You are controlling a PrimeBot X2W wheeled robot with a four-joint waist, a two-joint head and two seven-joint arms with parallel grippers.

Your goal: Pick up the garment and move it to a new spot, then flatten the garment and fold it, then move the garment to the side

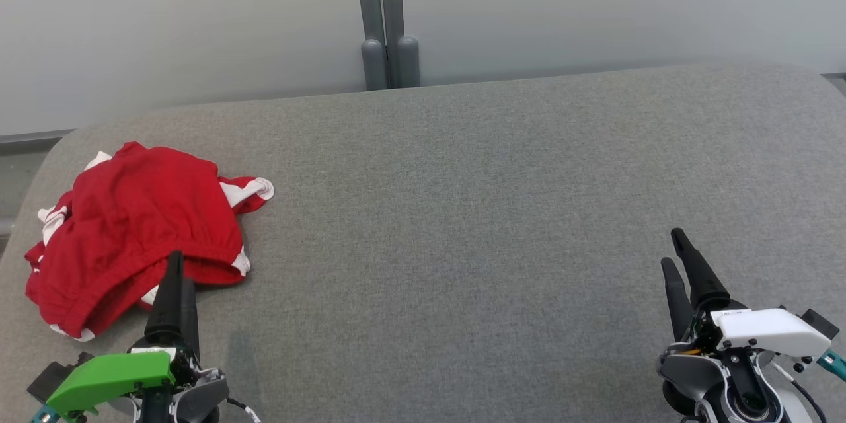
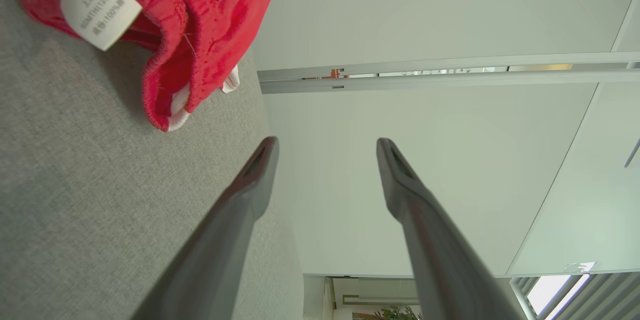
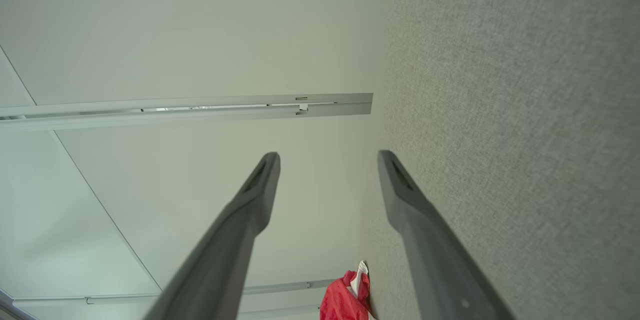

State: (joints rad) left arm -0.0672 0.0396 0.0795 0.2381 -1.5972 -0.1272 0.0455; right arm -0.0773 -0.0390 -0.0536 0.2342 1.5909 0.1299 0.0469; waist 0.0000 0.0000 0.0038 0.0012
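- While it lies crumpled in a heap, the red garment [image 1: 132,225] with white trim sits at about 9 o'clock on the grey fabric surface [image 1: 462,211], close to that surface's left edge.
- Its gathered elastic edge faces the robot, and a white label [image 2: 97,5] with small print shows inside it in the left wrist view.
- At 7 o'clock in the head view, the left gripper [image 1: 180,271] points toward 12 o'clock, its dark fingers overlapping the garment's near edge.
- From the left wrist, that gripper [image 2: 327,142] has its fingers spread wide and released, nothing between them. The garment [image 2: 200,20] lies off at 11 o'clock, just beyond the fingertips and apart from them.
- At 12 o'clock in the head view, a grey post [image 1: 386,13] stands against the pale wall [image 1: 595,6] behind the surface.
- At 5 o'clock in the head view, the right gripper [image 1: 672,248] hangs over bare grey fabric, well apart from the garment, fingers pointing toward 11 o'clock.
- From the right wrist, this gripper [image 3: 327,155] is also spread wide and empty. The grey surface [image 3: 500,110] runs along the 3 o'clock side, and the garment [image 3: 342,300] is a small red patch at 6 o'clock, far off between the fingers.
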